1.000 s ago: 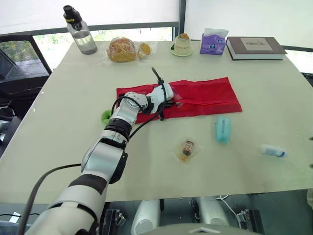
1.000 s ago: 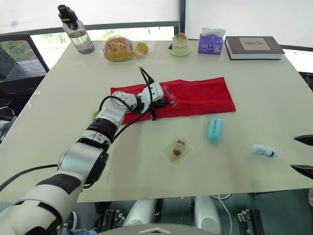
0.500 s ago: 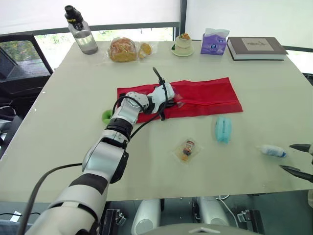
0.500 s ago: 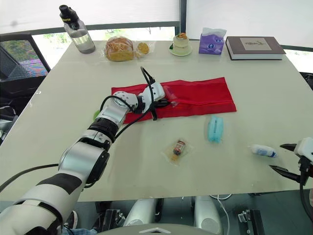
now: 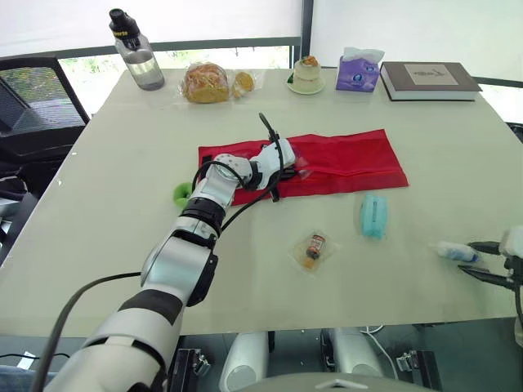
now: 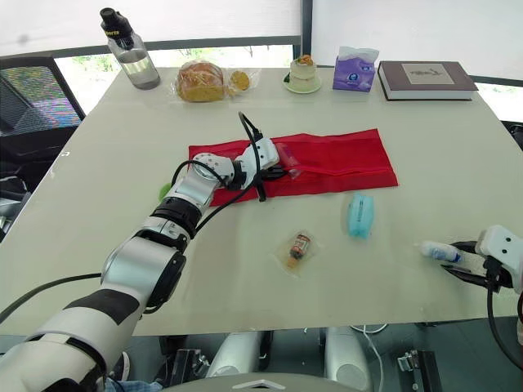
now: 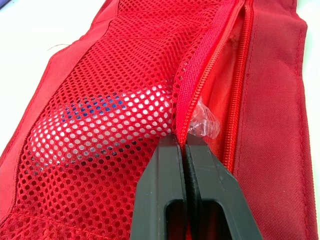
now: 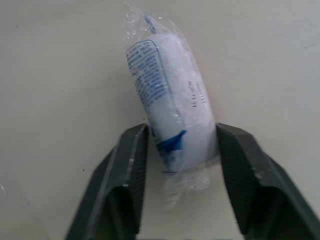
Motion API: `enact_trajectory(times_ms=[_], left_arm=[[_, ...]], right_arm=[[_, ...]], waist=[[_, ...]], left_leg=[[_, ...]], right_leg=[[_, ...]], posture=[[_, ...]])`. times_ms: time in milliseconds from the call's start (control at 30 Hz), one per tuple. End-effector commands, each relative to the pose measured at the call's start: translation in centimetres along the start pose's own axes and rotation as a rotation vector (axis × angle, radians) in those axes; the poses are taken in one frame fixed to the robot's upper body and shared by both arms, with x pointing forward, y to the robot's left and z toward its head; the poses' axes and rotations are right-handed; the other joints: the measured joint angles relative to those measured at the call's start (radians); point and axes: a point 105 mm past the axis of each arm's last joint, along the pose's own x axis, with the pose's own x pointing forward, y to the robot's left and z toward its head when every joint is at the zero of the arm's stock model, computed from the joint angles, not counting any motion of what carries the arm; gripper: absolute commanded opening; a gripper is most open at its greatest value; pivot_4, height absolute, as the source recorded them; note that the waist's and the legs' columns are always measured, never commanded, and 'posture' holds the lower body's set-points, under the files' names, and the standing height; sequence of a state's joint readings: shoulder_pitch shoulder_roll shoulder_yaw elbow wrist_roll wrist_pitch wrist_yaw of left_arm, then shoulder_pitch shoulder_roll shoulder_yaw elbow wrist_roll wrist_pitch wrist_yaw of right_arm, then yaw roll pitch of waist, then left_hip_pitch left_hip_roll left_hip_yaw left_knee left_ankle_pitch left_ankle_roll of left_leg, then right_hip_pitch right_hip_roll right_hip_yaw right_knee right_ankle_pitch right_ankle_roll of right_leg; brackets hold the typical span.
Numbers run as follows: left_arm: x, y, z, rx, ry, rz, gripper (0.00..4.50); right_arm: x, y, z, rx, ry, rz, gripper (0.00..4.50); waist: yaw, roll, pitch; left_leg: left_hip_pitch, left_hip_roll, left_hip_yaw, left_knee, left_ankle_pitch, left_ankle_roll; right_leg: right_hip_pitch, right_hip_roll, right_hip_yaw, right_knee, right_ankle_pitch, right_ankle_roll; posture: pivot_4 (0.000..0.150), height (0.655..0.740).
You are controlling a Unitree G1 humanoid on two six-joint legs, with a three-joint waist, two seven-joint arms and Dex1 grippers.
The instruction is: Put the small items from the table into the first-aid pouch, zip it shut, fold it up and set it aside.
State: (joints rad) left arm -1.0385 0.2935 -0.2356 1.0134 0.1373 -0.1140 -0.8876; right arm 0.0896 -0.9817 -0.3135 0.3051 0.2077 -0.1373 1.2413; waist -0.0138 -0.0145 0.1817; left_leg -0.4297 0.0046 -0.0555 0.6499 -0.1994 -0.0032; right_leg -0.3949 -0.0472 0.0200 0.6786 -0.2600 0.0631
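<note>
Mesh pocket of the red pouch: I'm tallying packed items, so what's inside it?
One white roll with blue print shows through the mesh pocket; anything deeper is covered by fabric.

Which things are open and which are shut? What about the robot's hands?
first-aid pouch: unzipped, lying flat, unfolded.
left gripper: shut on the pouch's mesh edge.
right gripper: open, fingers either side of the bandage roll.
bandage roll: wrapped, lying on the table.
water bottle: upright, cap on.
book: closed.
</note>
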Motion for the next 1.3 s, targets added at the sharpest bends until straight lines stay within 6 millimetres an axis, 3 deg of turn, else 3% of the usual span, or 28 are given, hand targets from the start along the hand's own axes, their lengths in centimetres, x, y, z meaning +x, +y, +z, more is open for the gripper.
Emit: enact_trajectory(times_ms=[33, 67, 167, 400, 567, 833, 1067, 1300], left_arm=[[-0.2, 1.0, 1.3, 0.035, -0.020, 0.024, 0.00], [-0.2, 1.0, 1.3, 0.036, -0.020, 0.025, 0.00], [-0.2, 1.0, 1.4, 0.034, -0.022, 0.026, 0.00], [0.4, 0.6, 2.3, 0.027, -0.055, 0.015, 0.00], [1.1, 0.2, 3.5, -0.009, -0.096, 0.013, 0.00], [2.7, -1.5, 5.0, -0.022, -0.135, -0.010, 0.00], [2.7, -1.3, 5.9, -0.036, -0.150, 0.015, 0.00], [2.7, -1.3, 6.1, -0.053, -0.154, 0.022, 0.00]], right_arm=[[-0.5, -0.5, 0.1, -0.016, 0.002, -0.008, 0.46], [-0.6, -0.5, 0.2, -0.014, -0.002, -0.009, 0.05], [-0.2, 0.1, 1.2, -0.008, -0.045, 0.010, 0.05], [3.2, -0.2, 8.3, 0.027, -0.154, -0.062, 0.05], [5.5, -1.3, 9.8, -0.022, 0.013, -0.155, 0.05], [9.7, -3.0, 17.2, 0.006, -0.022, -0.273, 0.05], [13.0, -1.7, 19.1, 0.034, 0.037, -0.262, 0.05], [14.1, -1.1, 19.4, 0.120, 0.068, -0.281, 0.05]], waist=[[0.000, 0.000, 0.000], [0.000, 0.000, 0.000], [0.000, 0.000, 0.000], [-0.002, 0.001, 0.000], [0.006, 0.001, 0.000], [0.002, 0.001, 0.000], [0.001, 0.001, 0.000], [0.000, 0.001, 0.000]], left_leg=[[0.000, 0.000, 0.000, 0.000, 0.000, 0.000], [0.000, 0.000, 0.000, 0.000, 0.000, 0.000], [0.000, 0.000, 0.000, 0.000, 0.000, 0.000], [0.000, 0.000, -0.001, 0.001, 0.000, 0.000], [-0.001, 0.000, -0.002, 0.001, 0.000, 0.000], [-0.003, 0.000, -0.004, 0.001, 0.000, 0.000], [-0.003, -0.001, -0.003, 0.000, 0.000, 0.000], [-0.003, -0.001, -0.004, 0.000, 0.000, 0.000]], right_leg=[[0.000, 0.000, 0.000, 0.000, 0.000, 0.000], [0.000, 0.000, 0.000, 0.000, 0.000, 0.000], [0.000, 0.000, 0.000, 0.000, 0.000, 0.000], [0.000, 0.000, 0.000, 0.001, 0.000, 0.000], [0.000, 0.000, -0.002, 0.001, 0.000, 0.000], [-0.002, 0.000, -0.003, 0.001, 0.000, -0.001], [-0.002, -0.001, -0.003, 0.001, 0.000, -0.001], [-0.002, 0.000, -0.003, 0.002, 0.000, -0.001]], posture=[[0.150, 0.7400], [0.150, 0.7400], [0.150, 0.7400], [0.150, 0.7400], [0.150, 0.7400], [0.150, 0.7400], [0.150, 0.7400], [0.150, 0.7400]])
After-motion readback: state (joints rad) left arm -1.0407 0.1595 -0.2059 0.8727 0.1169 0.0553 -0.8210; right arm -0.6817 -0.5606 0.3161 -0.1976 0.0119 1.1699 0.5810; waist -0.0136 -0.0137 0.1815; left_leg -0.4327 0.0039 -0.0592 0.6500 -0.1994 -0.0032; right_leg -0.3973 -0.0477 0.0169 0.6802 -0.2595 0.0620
